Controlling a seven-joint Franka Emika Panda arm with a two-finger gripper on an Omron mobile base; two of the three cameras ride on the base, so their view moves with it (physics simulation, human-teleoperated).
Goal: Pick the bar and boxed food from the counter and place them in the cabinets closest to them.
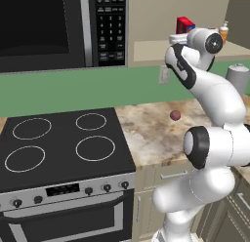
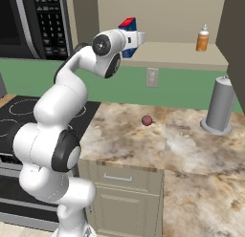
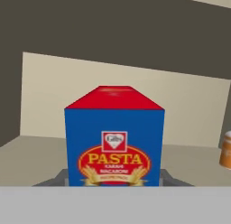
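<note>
The boxed food (image 3: 115, 137), a red-topped carton with a blue face and a yellow pasta label, stands upright between my fingers. My gripper (image 3: 115, 180) is shut on its lower sides. From the base, the boxed food (image 2: 128, 28) (image 1: 184, 24) is up inside the open cabinet (image 2: 182, 54), at the left front of its beige shelf. Whether it rests on the shelf I cannot tell. The counter (image 2: 143, 140) lies below. The bar is out of view.
An orange bottle (image 2: 203, 38) stands on the same shelf to the right. A small dark-red ball (image 2: 147, 120) and a grey cylinder (image 2: 220, 107) sit on the counter. The black stovetop (image 1: 58, 138) and the microwave (image 1: 49, 26) are to the left.
</note>
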